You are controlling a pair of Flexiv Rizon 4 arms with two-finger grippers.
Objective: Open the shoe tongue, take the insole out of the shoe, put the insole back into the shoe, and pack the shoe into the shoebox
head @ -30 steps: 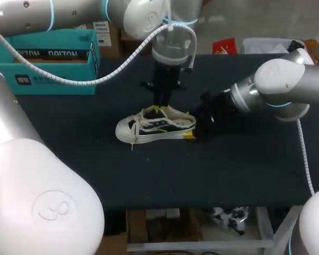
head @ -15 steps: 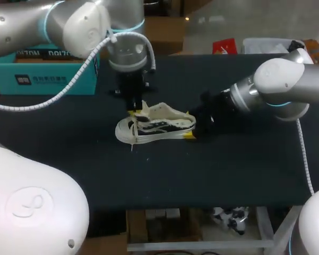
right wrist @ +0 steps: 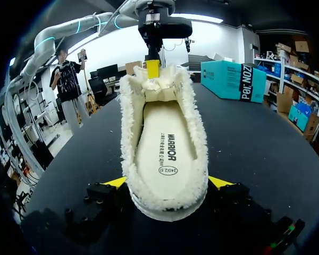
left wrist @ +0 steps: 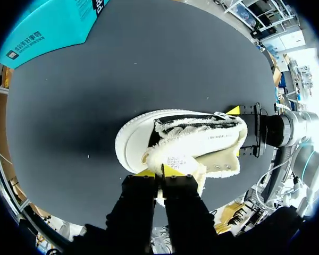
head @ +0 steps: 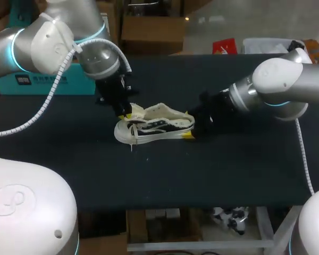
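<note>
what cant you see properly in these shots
- Shoebox: head view, mostly behind the left arm; left wrist view, cut by the rim. Open or closed unknown.
- Insole front end: right wrist view, hidden under the tongue.
- Right gripper: head view, dark against the table, partly behind the shoe heel.

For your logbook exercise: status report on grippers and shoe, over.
Left gripper shut on tongue, pulled open. Right gripper shut on shoe, at heel. Insole inside shoe. Nothing blocking.
</note>
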